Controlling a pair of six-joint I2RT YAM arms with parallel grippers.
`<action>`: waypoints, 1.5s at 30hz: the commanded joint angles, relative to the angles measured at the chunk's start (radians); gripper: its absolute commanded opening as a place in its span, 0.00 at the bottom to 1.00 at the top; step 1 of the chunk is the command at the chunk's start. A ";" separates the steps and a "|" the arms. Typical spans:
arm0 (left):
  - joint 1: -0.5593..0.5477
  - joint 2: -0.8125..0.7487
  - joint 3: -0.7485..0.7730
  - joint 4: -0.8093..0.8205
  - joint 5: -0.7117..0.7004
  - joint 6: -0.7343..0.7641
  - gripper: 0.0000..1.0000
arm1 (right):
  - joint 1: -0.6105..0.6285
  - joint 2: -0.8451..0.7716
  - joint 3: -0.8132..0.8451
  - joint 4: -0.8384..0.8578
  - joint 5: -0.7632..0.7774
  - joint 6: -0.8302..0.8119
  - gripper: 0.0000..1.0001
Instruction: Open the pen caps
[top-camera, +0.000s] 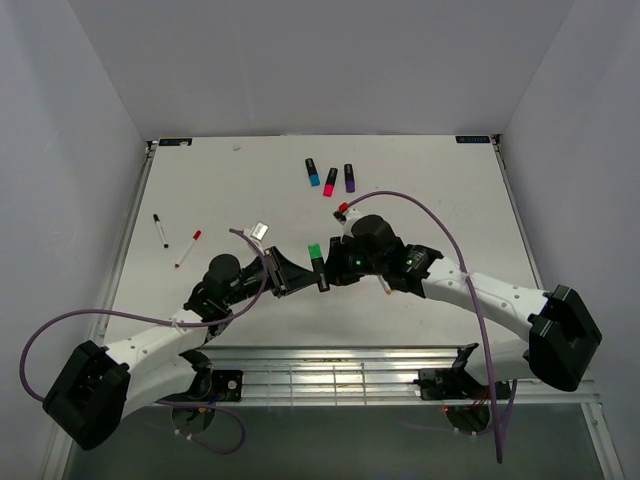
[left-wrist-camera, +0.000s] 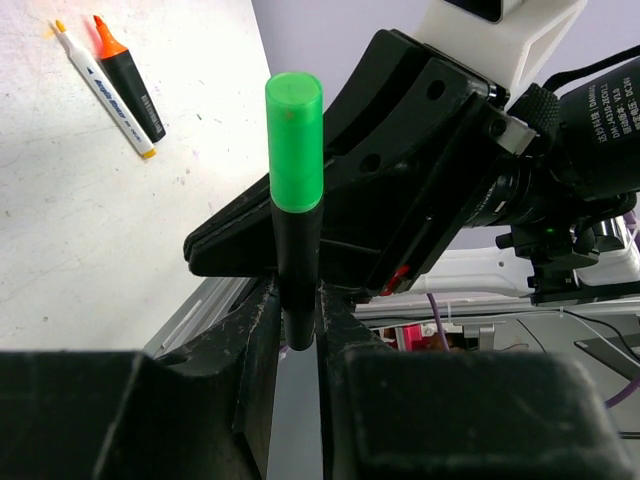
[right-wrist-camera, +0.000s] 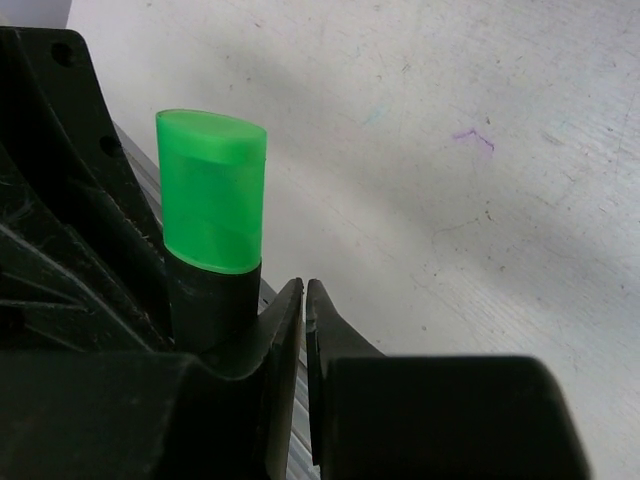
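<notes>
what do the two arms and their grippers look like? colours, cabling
The left arm and right arm have white link shells, black joint housings and chunky black bases. The left gripper and right gripper are matte black with flat, tapered jaws. A purple cable loops loosely off each arm.

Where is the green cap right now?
The cap sits near the table's middle in the top view, on the marker the left gripper holds; the shut right gripper is beside it.

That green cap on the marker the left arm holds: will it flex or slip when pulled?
Probably stiff: the green cap looks like thick moulded plastic. Its smooth glossy sides may slip under a pinch. The marker is clamped low in the left fingers, so it might lever sideways.
</notes>
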 joint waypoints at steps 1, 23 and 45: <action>-0.001 0.023 0.050 -0.001 0.003 0.008 0.00 | 0.044 0.017 0.076 0.057 -0.027 0.009 0.11; 0.001 0.071 0.062 -0.028 0.017 0.003 0.20 | 0.120 0.100 0.173 0.040 0.017 -0.003 0.08; 0.005 0.078 0.060 -0.039 0.040 0.011 0.00 | 0.116 0.048 0.145 0.013 0.078 -0.027 0.09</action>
